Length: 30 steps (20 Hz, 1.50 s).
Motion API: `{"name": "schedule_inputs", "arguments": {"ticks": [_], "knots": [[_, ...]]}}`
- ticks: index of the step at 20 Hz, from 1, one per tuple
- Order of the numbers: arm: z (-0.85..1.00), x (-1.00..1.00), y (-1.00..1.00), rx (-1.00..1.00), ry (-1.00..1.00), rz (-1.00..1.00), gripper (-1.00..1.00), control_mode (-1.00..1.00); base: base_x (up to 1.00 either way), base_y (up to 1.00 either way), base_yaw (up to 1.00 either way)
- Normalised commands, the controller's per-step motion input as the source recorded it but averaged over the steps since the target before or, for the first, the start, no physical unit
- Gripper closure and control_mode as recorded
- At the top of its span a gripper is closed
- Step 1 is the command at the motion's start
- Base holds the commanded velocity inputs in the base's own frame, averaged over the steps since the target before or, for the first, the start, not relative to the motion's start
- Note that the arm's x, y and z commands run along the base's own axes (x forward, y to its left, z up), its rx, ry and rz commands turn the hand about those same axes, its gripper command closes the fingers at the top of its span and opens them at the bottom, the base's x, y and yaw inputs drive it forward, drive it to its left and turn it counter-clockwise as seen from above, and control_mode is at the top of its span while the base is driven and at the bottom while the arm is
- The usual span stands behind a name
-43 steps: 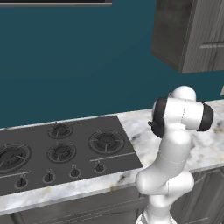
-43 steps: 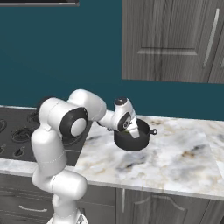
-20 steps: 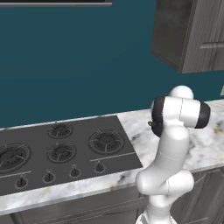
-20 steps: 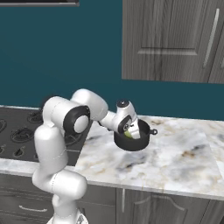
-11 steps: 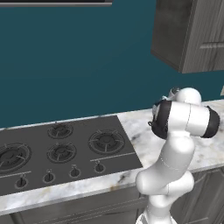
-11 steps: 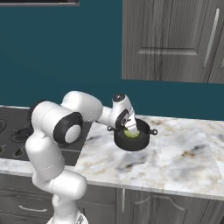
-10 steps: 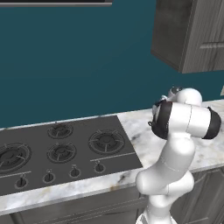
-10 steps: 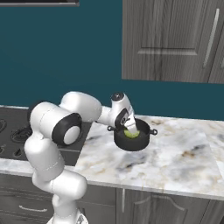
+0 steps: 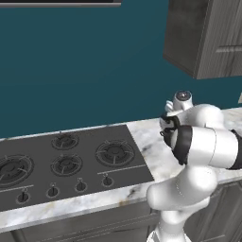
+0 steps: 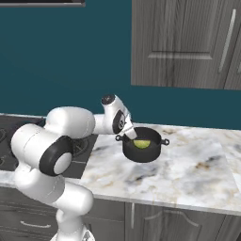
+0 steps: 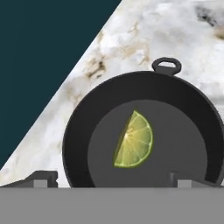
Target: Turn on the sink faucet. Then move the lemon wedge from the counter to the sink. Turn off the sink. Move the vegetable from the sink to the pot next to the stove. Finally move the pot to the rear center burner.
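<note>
- On the counter (image 10: 188,164) right of the stove (image 9: 66,160), the pot (image 10: 141,149) sits with the wedge (image 11: 133,140) flat on its floor; I'd say the drop is done and only the pot move remains.
- My fingers (image 11: 41,180) are spread wide, holding nothing, one tip at each side of the pot's near rim in hand view.
- Gripper (image 10: 131,135) hangs just above the pot's left rim, pointing down into it.
- Arm is folded: elbow out over the stove's right edge, wrist reaching right to the pot.
- Next, as I judge it: grab a rim or loop handle (image 11: 166,65), carry to the rear centre burner (image 9: 64,140).
</note>
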Motion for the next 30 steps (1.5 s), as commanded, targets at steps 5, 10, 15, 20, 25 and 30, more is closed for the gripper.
{"name": "schedule_inputs", "arguments": {"ticks": [5,10,15,20,25,30], "knots": [[0.21,-0.34,0.39,-0.02,0.06,0.1,-1.0,-1.0,0.0,0.0,0.0],[0.3,-0.42,0.09,0.0,0.01,0.08,-1.0,-1.0,0.0,0.0,0.0],[0.16,-0.32,0.02,0.0,0.02,0.12,-1.0,-1.0,0.0,0.0,0.0],[0.04,-0.16,0.0,-0.01,0.0,0.21,-1.0,-1.0,0.0,0.0,0.0],[0.05,-0.1,0.03,-0.04,0.03,0.2,-1.0,-1.0,0.0,0.0,0.0],[0.0,-0.27,0.11,-0.11,0.11,0.14,-1.0,-1.0,0.0,0.0,0.0]]}}
